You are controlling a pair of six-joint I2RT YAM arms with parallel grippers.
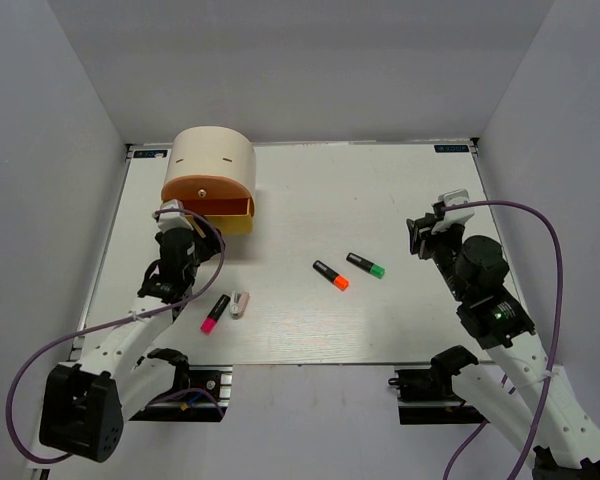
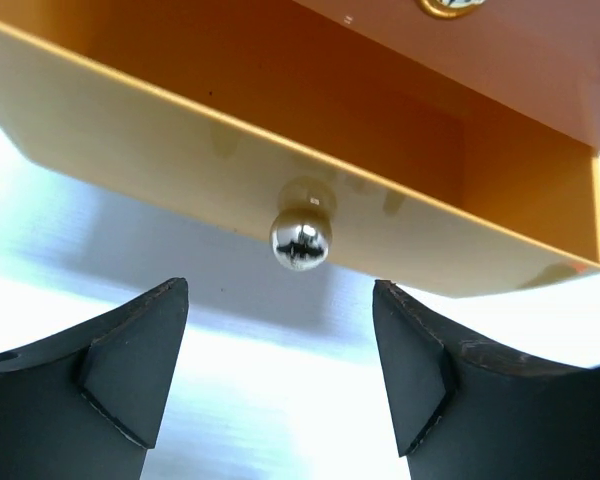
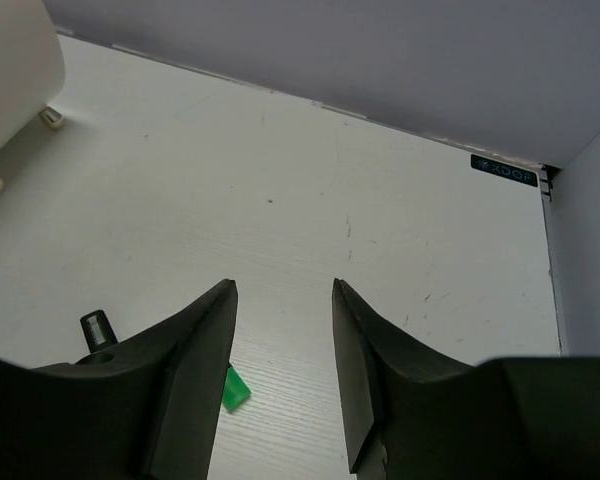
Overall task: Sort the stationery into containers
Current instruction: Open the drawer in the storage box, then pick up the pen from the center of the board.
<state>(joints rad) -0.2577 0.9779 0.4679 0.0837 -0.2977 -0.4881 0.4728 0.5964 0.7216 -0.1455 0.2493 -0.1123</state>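
Yellow drawer (image 2: 120,125) sits pulled partway out of the cream box (image 1: 212,158), below the orange drawer (image 1: 202,188). Its chrome knob (image 2: 300,238) is dead ahead of the left pincer (image 2: 280,290), centred on the gap and touching neither finger. That pincer is wide and empty. Can't see anything in the drawer (interior only partly in view). Stationery is all loose on the table (image 1: 310,200). Pink-capped highlighter (image 1: 216,313) and stubby white-pink piece (image 1: 239,304) lie side by side behind the left pincer, off to its right. Orange-capped highlighter (image 1: 331,275) and green-capped highlighter (image 1: 365,265) sit between the pincers, nearer the right pincer (image 3: 280,290), which is moderately open and holds nothing. Risks as I read it: drawer mouth looks shallow, so a dropped marker could clip the rim and roll off. Left arm parked at the knob blocks the drop lane and could nudge the drawer shut when backing out. The pink pair is close enough that grabbing one may drag the other.
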